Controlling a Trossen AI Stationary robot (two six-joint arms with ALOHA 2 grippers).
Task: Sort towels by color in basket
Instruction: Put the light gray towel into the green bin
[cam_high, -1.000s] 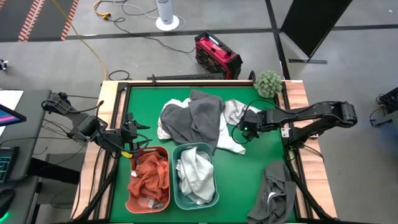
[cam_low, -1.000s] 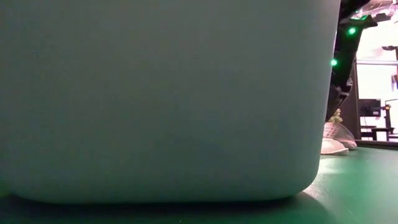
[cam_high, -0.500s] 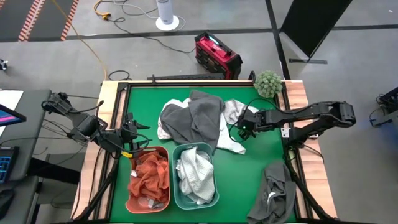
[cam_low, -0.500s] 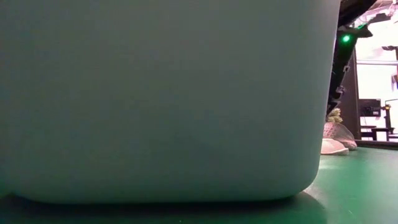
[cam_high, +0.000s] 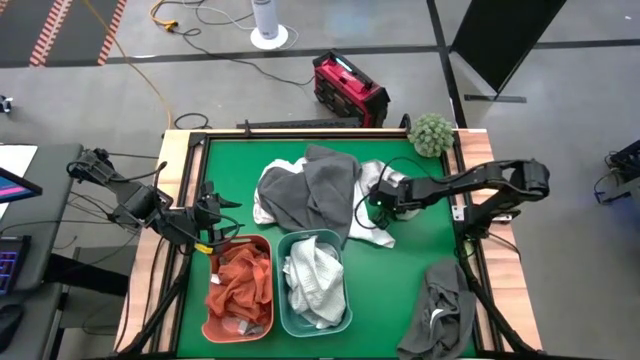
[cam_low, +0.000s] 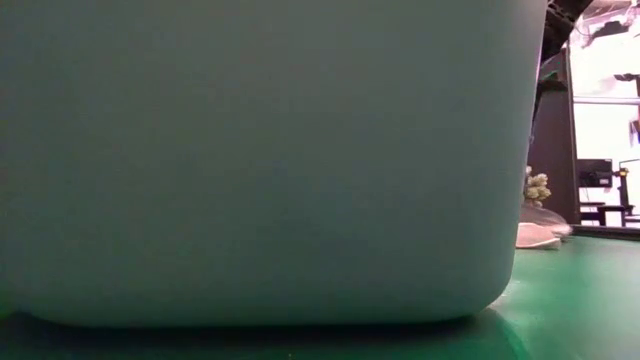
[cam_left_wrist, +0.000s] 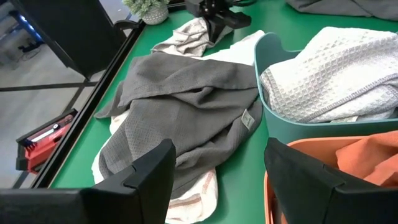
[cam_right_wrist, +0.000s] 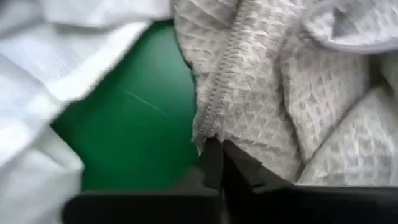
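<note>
The light grey towel (cam_high: 377, 180) lies right of centre in the high view, at the right edge of the heap of dark grey towels (cam_high: 312, 190) and a white towel (cam_high: 368, 228). The right gripper (cam_high: 383, 194) sits directly on it, its fingers pinched together on the waffle cloth's hemmed edge (cam_right_wrist: 219, 99). Below the heap, a teal basket (cam_high: 345, 320) holds pale towels and an orange basket (cam_high: 207, 325) holds rust-orange ones. At centre left, the left gripper (cam_high: 207, 205) hovers above the orange basket, fingers (cam_left_wrist: 146, 174) spread, holding nothing.
</note>
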